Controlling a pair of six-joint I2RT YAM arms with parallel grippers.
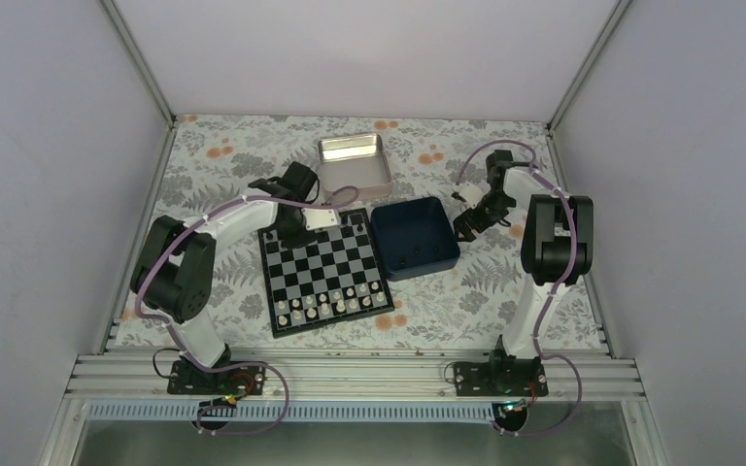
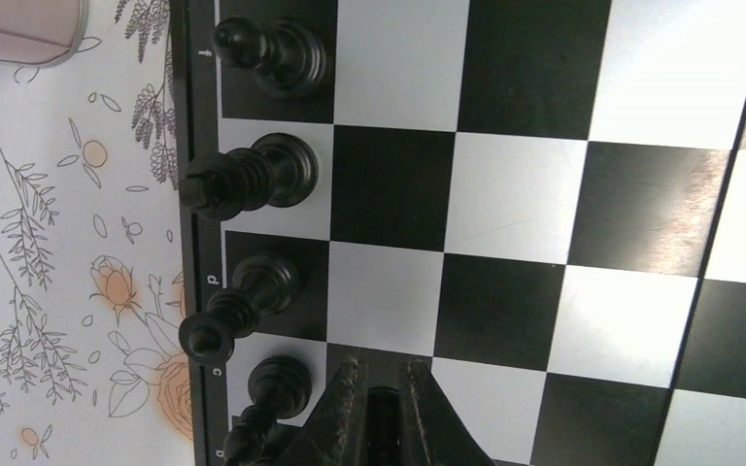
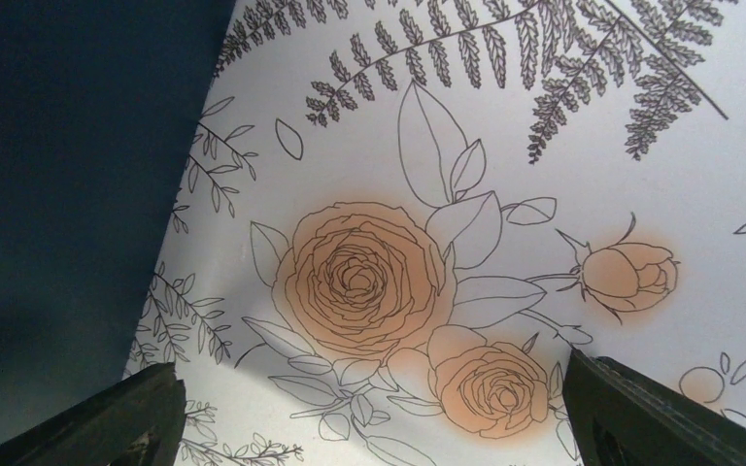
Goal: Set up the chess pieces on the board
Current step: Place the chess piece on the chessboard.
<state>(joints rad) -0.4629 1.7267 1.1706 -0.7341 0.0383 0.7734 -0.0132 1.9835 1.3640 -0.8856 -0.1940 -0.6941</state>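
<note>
Just beside the closed left claw [image 2: 381, 374] stand black chess pieces [image 2: 264, 289]

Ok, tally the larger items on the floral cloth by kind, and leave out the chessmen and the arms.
chessboard: 1
navy box: 1
metal tin: 1
Total: 3

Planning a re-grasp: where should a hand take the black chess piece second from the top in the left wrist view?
Take the black chess piece by its narrow upper stem, straight from above. It stands upright with neighbours either side along the row, so set one finger toward the black-and-silver chessboard's border, one toward the empty squares.
</note>
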